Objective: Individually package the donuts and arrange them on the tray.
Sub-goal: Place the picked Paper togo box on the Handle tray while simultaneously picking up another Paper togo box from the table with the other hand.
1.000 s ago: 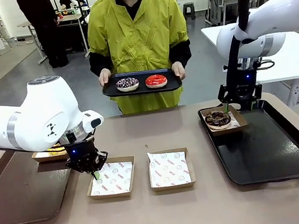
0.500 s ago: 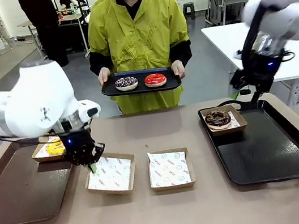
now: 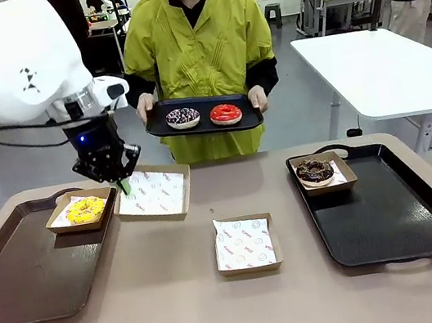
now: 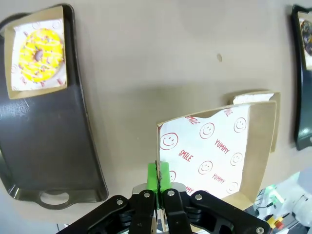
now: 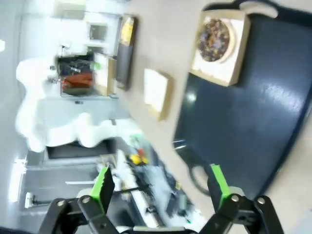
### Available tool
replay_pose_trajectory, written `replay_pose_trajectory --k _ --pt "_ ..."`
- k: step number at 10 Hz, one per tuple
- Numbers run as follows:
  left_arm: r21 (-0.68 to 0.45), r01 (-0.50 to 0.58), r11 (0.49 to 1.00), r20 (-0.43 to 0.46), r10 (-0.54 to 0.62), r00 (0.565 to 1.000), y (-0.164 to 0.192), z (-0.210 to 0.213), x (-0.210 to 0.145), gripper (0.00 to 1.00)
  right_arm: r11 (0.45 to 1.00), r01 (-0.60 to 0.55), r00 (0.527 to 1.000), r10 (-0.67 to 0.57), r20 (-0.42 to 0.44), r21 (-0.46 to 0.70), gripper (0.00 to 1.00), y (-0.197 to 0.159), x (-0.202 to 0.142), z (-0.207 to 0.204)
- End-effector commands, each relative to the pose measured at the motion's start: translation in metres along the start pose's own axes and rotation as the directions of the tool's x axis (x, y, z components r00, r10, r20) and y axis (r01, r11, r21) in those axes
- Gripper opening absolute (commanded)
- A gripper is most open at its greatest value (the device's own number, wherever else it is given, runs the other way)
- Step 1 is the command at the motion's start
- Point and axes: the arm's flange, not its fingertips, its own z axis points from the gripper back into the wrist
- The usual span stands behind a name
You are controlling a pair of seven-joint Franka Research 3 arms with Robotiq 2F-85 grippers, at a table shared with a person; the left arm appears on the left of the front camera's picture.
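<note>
Your left end effector is clamped on the left edge of a paper-lined box – green pads pressed together on the cardboard – and holds it tilted above the tabletop, just beside the left tray. On that tray the yellow-iced donut sits in its own box. Your right end effector hangs with its jaws wide apart, gripping nothing, high up to the right of the right tray, where the dark chocolate donut lies boxed in the far left corner. The person across the tabletop holds a black tray with the sprinkled donut and the red donut side by side. A second lined box rests mid-tabletop.
</note>
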Motion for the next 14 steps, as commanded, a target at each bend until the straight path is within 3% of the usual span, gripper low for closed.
replay_pose_trajectory --k 1,3,6,14 --pt "0.044 -0.073 0.996 -0.001 0.073 0.997 -0.007 0.003 0.034 0.0 0.981 0.062 0.983 -0.092 0.159 0.185 1.0 -0.022 -0.02 0.014" --pt "0.054 -0.11 0.992 0.015 0.109 0.994 -0.011 0.007 0.064 0.0 0.958 0.088 0.96 -0.155 0.234 0.274 1.0 -0.044 -0.053 0.021" --pt "0.076 -0.144 0.987 0.01 0.144 0.99 -0.012 0.003 0.098 0.0 0.951 0.115 0.949 -0.19 0.25 0.286 1.0 -0.06 -0.072 0.014" --pt "0.044 -0.12 0.992 0.01 0.12 0.993 -0.006 -0.002 0.095 0.0 0.95 0.127 0.955 -0.195 0.225 0.286 1.0 -0.065 -0.075 0.021"
